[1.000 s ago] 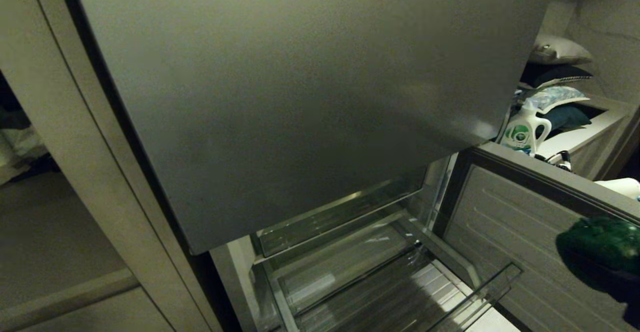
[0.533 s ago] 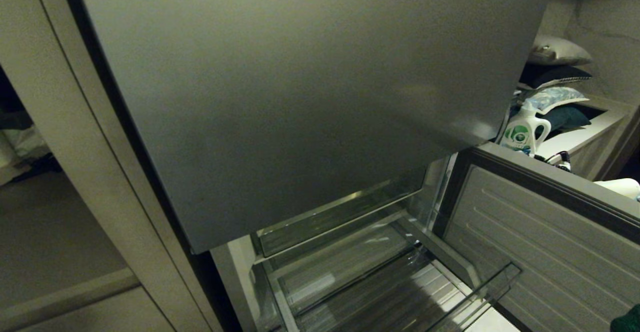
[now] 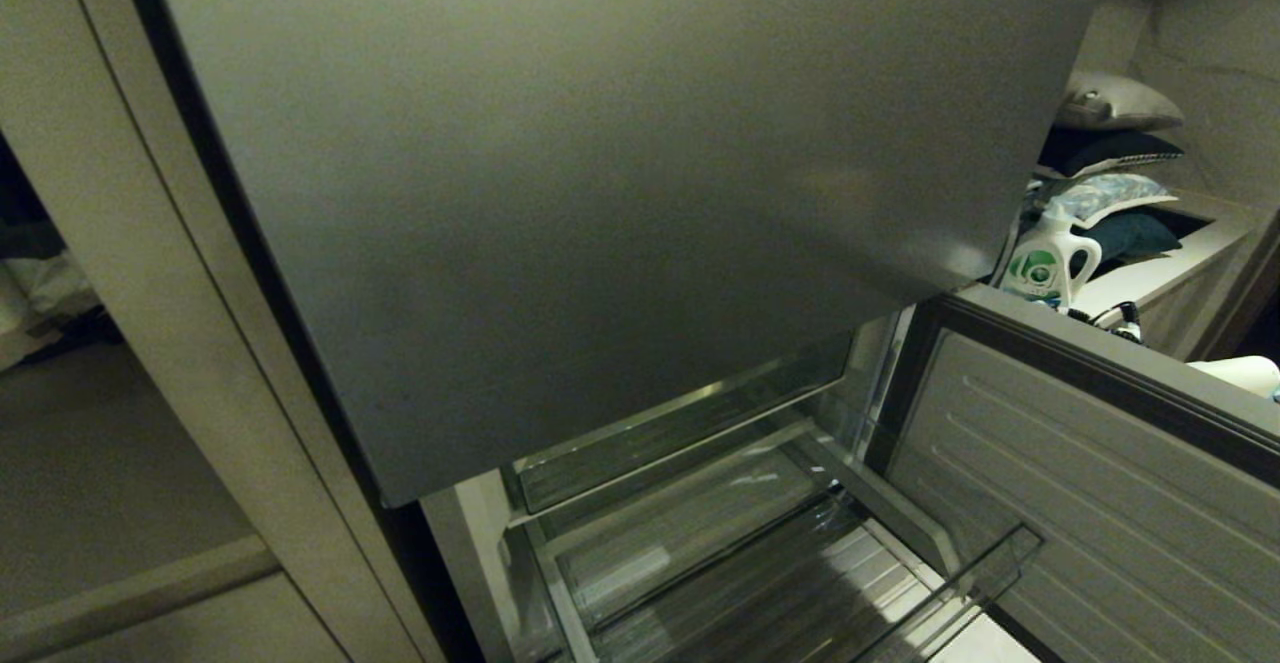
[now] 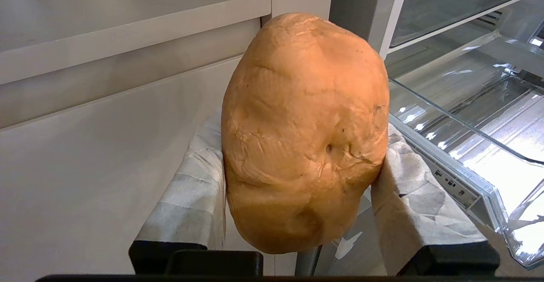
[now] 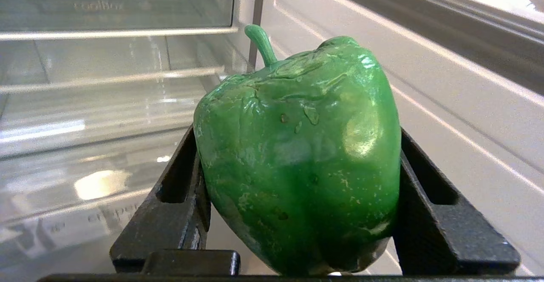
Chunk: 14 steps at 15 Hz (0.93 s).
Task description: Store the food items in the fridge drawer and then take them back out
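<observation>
On the left, the left gripper (image 4: 297,154) is closed about halfway onto the orange-tan, lumpy bread roll (image 4: 304,133), which sits clamped between its two cloth-wrapped fingers (image 4: 191,197). The roll is held in the air just beside the pale cabinet front (image 4: 106,146) and outside the wide transparent plastic fridge drawer (image 4: 480,124), whose clear corner shows close by in the left wrist view.

In the head view neither arm appears. The large grey fridge door panel (image 3: 600,193) fills the middle, and below it the clear drawer (image 3: 790,583) is pulled out, its ribbed floor bare where it can be seen. A shallower clear tray (image 3: 680,433) sits above and behind it. To the right stands the open lower door with its ribbed white inner lining (image 3: 1080,483), and beyond that a white detergent bottle with a green label (image 3: 1045,263) and a stack of folded pillows (image 3: 1115,143).

On the right, the right gripper (image 5: 297,180) is spread fairly wide and clamped on the glossy dark-green bell pepper (image 5: 301,158), stem up, between its black fingers (image 5: 170,205). The pepper is held outside the drawer, with the lower door's lining just beside it.
</observation>
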{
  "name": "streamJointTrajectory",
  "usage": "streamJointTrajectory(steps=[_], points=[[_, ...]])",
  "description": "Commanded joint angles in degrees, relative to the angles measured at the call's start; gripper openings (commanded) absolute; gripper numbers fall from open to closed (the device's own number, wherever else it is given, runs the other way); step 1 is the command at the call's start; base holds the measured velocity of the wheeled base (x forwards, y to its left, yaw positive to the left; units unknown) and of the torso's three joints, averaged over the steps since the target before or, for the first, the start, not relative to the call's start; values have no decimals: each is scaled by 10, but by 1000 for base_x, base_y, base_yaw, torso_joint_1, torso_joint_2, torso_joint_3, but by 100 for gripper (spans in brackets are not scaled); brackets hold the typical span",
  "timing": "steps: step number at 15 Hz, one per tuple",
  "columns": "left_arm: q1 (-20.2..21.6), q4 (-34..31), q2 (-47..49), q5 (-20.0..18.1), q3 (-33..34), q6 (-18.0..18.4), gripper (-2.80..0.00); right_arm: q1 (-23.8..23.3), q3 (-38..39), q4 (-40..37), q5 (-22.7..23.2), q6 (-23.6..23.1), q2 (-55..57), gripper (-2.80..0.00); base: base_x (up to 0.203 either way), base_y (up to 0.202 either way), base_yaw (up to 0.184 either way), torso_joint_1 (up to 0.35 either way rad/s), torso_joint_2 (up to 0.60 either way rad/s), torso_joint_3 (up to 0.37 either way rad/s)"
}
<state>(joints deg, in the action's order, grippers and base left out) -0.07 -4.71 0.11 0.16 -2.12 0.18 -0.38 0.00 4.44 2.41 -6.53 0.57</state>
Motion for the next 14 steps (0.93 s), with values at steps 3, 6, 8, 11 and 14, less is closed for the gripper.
streamJointTrajectory(steps=[3, 6, 8, 11, 14], points=[[0, 0, 0, 0, 0, 0, -280, 0, 18, 0, -1, 3, -7, -280, 0, 0, 0, 0, 0, 0], [0, 0, 0, 0, 0, -2, -280, 0, 18, 0, -3, 11, -7, -280, 0, 0, 0, 0, 0, 0], [0, 0, 0, 0, 0, -4, -280, 0, 18, 0, -4, 13, -7, -280, -66, 0, 1, 11, 2, -2], [0, 0, 0, 0, 0, -4, -280, 0, 18, 1, -11, 29, -7, -280, -191, 0, 2, -3, 3, 3], [0, 0, 0, 0, 0, -4, -280, 0, 18, 1, -21, 39, -7, -280, -194, 0, 1, 2, 2, 2]])
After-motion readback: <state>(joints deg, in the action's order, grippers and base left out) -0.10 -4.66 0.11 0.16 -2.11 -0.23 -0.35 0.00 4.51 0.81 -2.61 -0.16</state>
